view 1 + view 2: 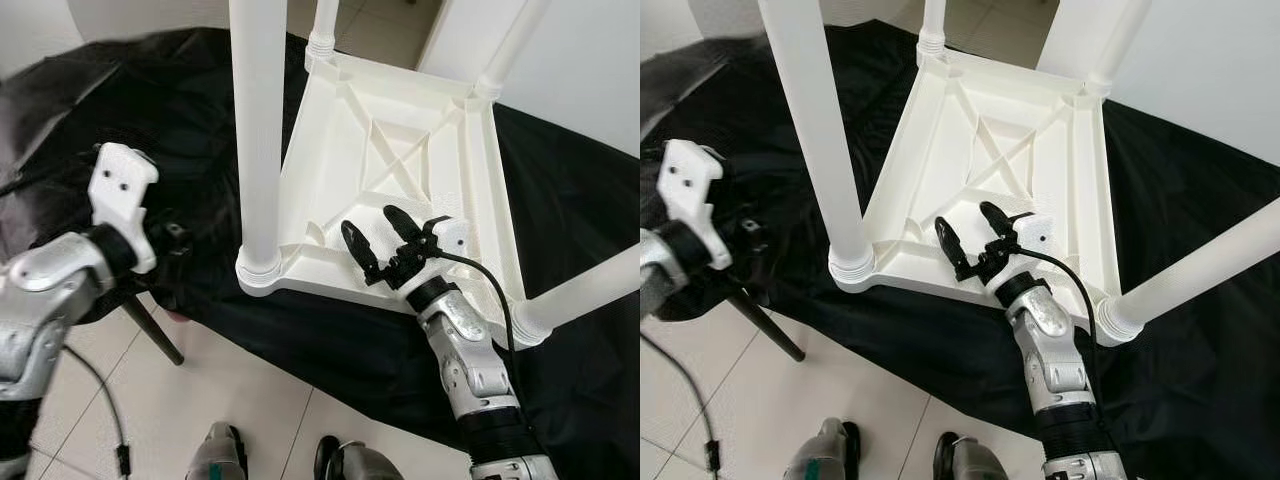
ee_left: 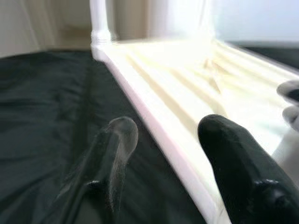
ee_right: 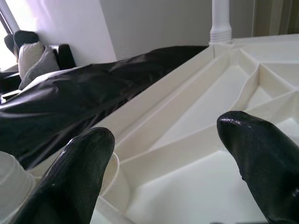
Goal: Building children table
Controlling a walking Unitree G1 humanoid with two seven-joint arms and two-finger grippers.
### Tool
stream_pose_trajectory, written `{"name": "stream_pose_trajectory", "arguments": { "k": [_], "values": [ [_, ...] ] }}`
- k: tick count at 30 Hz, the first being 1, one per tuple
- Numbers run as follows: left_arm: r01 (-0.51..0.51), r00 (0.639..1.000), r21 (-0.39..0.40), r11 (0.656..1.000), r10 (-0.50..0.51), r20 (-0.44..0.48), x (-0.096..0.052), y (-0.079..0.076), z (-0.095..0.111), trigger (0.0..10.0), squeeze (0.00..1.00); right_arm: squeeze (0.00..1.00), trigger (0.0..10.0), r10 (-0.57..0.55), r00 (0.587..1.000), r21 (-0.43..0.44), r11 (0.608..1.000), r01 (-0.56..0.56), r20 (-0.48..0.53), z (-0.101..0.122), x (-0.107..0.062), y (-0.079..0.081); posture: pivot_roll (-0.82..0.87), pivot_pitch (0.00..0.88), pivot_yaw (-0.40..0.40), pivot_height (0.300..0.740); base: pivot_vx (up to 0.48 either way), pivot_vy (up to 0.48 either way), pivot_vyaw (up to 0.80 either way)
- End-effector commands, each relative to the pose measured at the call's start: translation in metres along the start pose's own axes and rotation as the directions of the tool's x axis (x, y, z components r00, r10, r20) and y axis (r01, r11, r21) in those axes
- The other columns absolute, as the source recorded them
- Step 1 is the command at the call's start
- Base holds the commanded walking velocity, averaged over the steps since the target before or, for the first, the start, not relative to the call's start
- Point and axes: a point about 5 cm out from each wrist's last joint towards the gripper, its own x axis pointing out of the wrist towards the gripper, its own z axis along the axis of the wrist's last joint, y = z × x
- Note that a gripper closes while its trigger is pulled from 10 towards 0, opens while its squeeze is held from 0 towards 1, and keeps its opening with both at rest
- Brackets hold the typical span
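Left eye view: a white children's table point(image 1: 400, 160) lies upside down on a black sheet point(image 1: 150, 110), its legs point(image 1: 258, 130) pointing up. The right hand point(image 1: 385, 240) hovers with fingers spread over the ribbed underside near the front rim, gripping nothing. The left hand point(image 2: 168, 154), fingers also apart, hangs beside the table's edge over the sheet.
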Motion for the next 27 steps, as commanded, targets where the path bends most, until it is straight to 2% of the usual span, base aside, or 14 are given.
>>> {"name": "stream_pose_trajectory", "arguments": {
  "k": [1,6,7,9,13,14,20,22,24,25,27],
  "values": [
    [-0.07,0.998,-0.005,0.998,0.07,-0.006,0.0,0.004,-0.002,10.0,0.0,0.0,10.0,-0.019,1.0,-0.003,1.0,0.019,-0.006,0.0,-0.005,-0.003,0.23,0.162,-0.06,0.74,0.0,0.0,0.0],
    [-0.015,0.999,-0.076,0.997,0.018,0.04,0.02,-0.018,-0.005,10.0,0.0,0.0,10.0,-0.024,1.0,-0.017,1.0,0.024,-0.001,0.008,-0.022,0.003,0.17,0.165,-0.038,0.74,0.0,0.0,0.0],
    [-0.015,0.999,-0.076,0.997,0.018,0.04,0.02,-0.018,-0.005,10.0,0.0,0.0,10.0,-0.024,1.0,-0.017,1.0,0.024,-0.001,0.008,-0.022,0.003,0.17,0.165,-0.038,0.74,0.0,0.0,0.0],
    [0.005,0.998,-0.102,0.995,0.001,0.063,0.027,-0.028,-0.005,10.0,0.0,0.0,10.0,-0.053,0.999,-0.025,0.998,0.053,-0.002,0.014,-0.033,0.004,0.14,0.173,-0.035,0.74,0.0,0.0,0.0],
    [0.009,0.998,-0.112,0.994,-0.002,0.068,0.03,-0.032,-0.006,10.0,0.0,0.0,10.0,-0.068,0.998,-0.025,0.997,0.068,-0.003,0.016,-0.038,0.005,0.13,0.174,-0.036,0.74,0.0,0.0,0.0],
    [0.004,0.997,-0.143,0.99,0.006,0.072,0.035,-0.039,-0.009,10.0,0.0,0.0,10.0,-0.102,0.995,-0.031,0.994,0.101,-0.003,0.019,-0.044,0.007,0.11,0.179,-0.033,0.74,0.0,0.0,0.0],
    [0.008,0.997,-0.166,0.986,0.005,0.076,0.039,-0.047,-0.01,10.0,0.0,0.0,10.0,-0.139,0.99,-0.032,0.99,0.139,0.001,0.022,-0.048,0.008,0.09,0.184,-0.033,0.74,0.0,0.0,0.0],
    [0.045,0.995,-0.193,0.98,-0.027,0.092,0.044,-0.061,-0.009,10.0,0.0,0.0,10.0,-0.224,0.975,-0.049,0.973,0.224,0.009,0.028,-0.057,0.004,0.06,0.19,-0.031,0.74,0.0,0.0,0.0],
    [0.069,0.993,-0.218,0.974,-0.047,0.105,0.049,-0.071,-0.009,10.0,0.0,0.0,10.0,-0.31,0.951,-0.079,0.947,0.31,0.016,0.033,-0.064,-0.001,0.04,0.192,-0.026,0.74,0.0,0.0,0.0],
    [0.069,0.993,-0.218,0.974,-0.047,0.105,0.049,-0.071,-0.009,10.0,0.0,0.0,10.0,-0.31,0.951,-0.079,0.947,0.31,0.016,0.033,-0.064,-0.001,0.04,0.192,-0.026,0.74,0.0,0.0,0.0],
    [0.094,0.991,-0.241,0.966,-0.068,0.115,0.053,-0.079,-0.009,10.0,0.0,0.0,10.0,-0.406,0.914,-0.12,0.906,0.406,0.023,0.037,-0.073,-0.009,0.02,0.194,-0.017,0.74,0.0,0.0,0.0]
  ]
}}
